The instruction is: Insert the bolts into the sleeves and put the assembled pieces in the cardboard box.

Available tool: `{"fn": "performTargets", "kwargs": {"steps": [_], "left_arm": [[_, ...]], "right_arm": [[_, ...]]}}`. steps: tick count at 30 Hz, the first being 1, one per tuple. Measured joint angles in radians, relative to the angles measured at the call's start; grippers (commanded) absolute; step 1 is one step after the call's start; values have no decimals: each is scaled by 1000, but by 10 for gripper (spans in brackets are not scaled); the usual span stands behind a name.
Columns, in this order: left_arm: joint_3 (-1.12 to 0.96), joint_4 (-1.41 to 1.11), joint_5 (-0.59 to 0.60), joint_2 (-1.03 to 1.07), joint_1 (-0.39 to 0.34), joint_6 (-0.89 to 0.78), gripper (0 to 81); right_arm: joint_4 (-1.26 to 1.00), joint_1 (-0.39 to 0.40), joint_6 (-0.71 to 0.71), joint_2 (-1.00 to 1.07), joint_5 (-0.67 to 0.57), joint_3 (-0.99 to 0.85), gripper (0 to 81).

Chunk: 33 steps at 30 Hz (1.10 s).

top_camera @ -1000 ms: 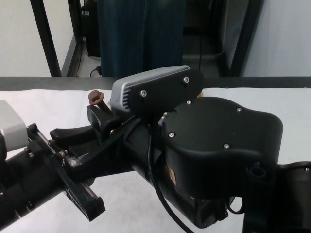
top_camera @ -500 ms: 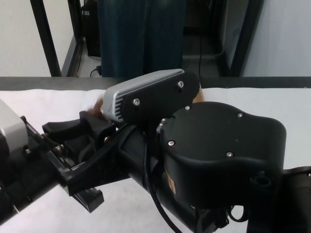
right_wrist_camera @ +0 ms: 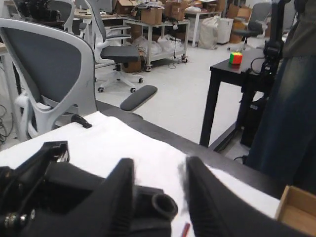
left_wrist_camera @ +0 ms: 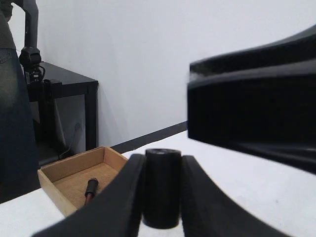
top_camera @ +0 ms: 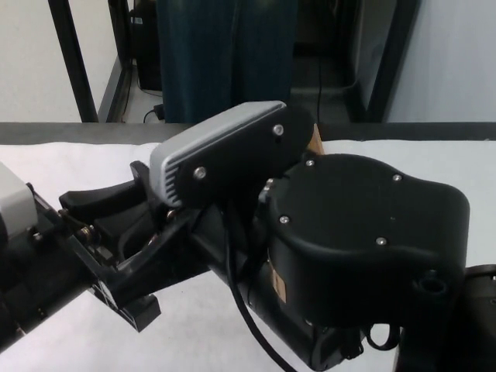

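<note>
Left gripper (left_wrist_camera: 162, 165): clenched on a black cylindrical sleeve (left_wrist_camera: 162, 192), pinched from both sides between its two fingers.
Sleeve position: it sits in the left gripper's grasp. In the right wrist view, its hollow end lies just beside the right gripper (right_wrist_camera: 158, 165).
Right gripper: it is close against the left gripper, over the white cloth (right_wrist_camera: 128, 133). It is not grasping anything.
Box: an open, shallow brown cardboard box (left_wrist_camera: 52, 183) rests on the cloth, beyond the left gripper and off to one side, apart from it.
Box contents: a slim dark piece (left_wrist_camera: 90, 186) with a reddish end lies on the box floor, near one wall.
</note>
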Motion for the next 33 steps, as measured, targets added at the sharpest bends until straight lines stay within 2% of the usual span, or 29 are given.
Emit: {"fn": "performTargets", "kwargs": {"steps": [5, 7, 12, 14, 15, 17, 18, 21, 25, 33], "left_arm": [[0, 0, 0, 0, 0, 0, 8], [-2, 14, -38, 0, 0, 0, 8], [-2, 107, -167, 0, 51, 2, 8], [-2, 155, -186, 0, 98, -19, 8], [-2, 179, -192, 0, 120, -29, 8], [-2, 230, -199, 0, 177, -54, 8], [-2, 252, -199, 0, 229, -63, 8], [-7, 339, -187, 0, 274, -76, 8], [-66, 560, -102, 10, 327, -85, 8], [-205, 727, -23, 125, 332, -99, 8]], "right_arm": [[0, 0, -107, 0, 52, 0, 333], [0, -12, -129, -1, 73, 0, 333], [2, -104, -134, -1, 57, 0, 333], [25, -191, -134, -1, 1, 0, 333], [27, -191, -134, -1, 1, 0, 333], [81, -270, -134, -1, -80, 0, 333], [103, -295, -134, -1, -112, 0, 333], [203, -405, -134, -1, -239, -3, 333], [343, -462, -72, -1, -324, -34, 333], [492, -488, 30, 5, -461, -54, 333]]}}
